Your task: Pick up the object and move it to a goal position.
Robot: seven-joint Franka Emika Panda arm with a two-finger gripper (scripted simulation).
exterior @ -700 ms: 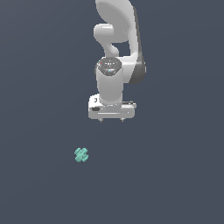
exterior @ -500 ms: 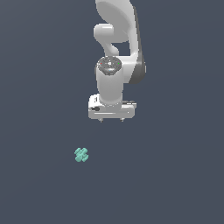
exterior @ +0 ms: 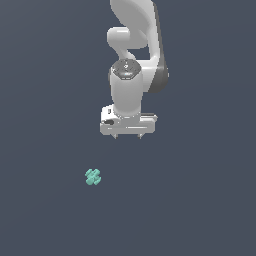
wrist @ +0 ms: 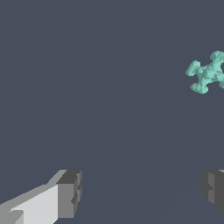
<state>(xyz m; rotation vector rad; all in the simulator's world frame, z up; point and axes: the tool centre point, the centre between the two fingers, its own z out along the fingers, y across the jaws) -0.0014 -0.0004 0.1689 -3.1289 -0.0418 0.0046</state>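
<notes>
A flat, dark slate-blue table (exterior: pixel 200 200) fills the background in both views, plain and unmarked.

On it lies the object (exterior: pixel 92 177), a tiny teal plus-shaped piece with knobbly arms. In the exterior view it sits low and toward that view's left, at about 7 o'clock from the picture's centre. It lies flat on the table, alone, touching nothing. In the wrist view the object (wrist: pixel 207 72) shows its four lumpy lobes clearly, cut slightly by the picture's edge, and it is well outside the gap between the fingers.

From the object, the end effector (exterior: pixel 128 136) is at about 1 o'clock in the exterior view, well apart from it and raised clear of the table. It is white, far larger than the object, and points straight down, with two short dark fingertips (exterior: pixel 116 135) showing below its wide body. In the wrist view the end effector (wrist: pixel 142 192) is spread wide: one grey finger pad (wrist: pixel 70 194) and the other pad stand far apart with only bare table between them, pinching nothing.

Above the end effector, the white arm (exterior: pixel 131 85) rises to the exterior view's upper edge, with a round grey joint cap facing the camera.
</notes>
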